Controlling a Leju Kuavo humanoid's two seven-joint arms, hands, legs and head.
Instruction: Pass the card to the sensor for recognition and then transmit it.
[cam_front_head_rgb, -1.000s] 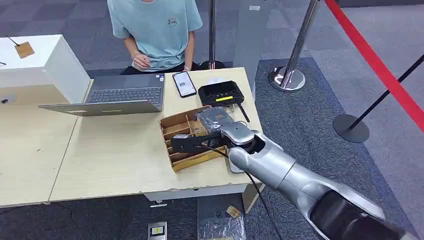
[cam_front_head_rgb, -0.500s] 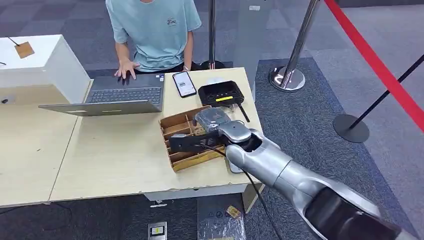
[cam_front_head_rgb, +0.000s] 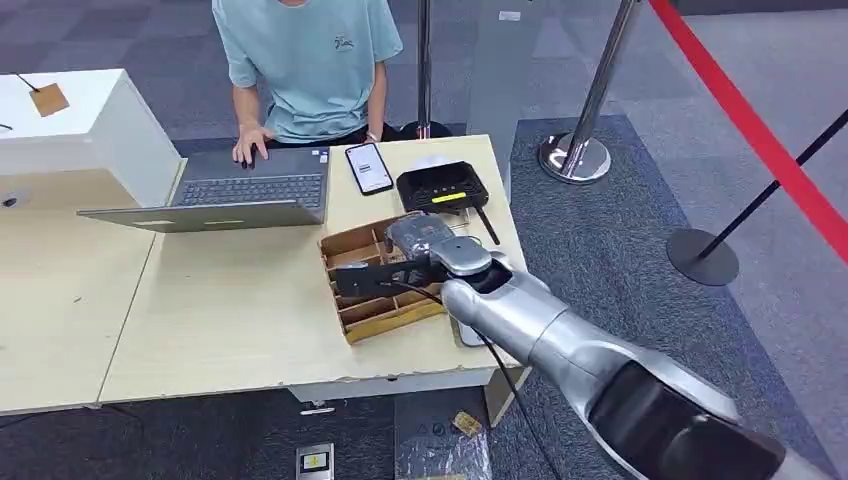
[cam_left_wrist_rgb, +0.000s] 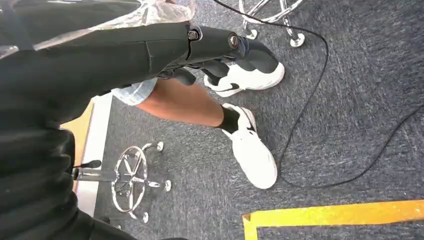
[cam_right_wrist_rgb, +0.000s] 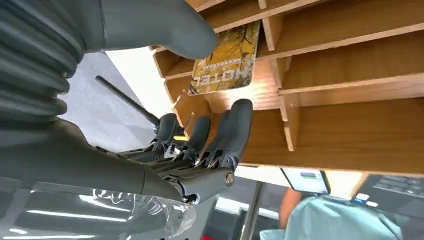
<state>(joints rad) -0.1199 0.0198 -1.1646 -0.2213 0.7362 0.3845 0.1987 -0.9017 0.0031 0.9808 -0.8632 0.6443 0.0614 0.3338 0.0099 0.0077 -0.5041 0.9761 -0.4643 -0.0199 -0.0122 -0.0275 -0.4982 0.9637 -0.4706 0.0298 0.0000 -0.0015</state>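
One right robot hand reaches into the wooden tray near the table edge, fingers spread, thumb touching the yellow card, nothing gripped.

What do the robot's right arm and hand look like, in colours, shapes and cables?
The right arm is smooth, rounded silver metal with a black section near the shoulder. The right hand has a grey ribbed cover, a thick grey thumb and darker fingers. A thin black cable runs along the arm.
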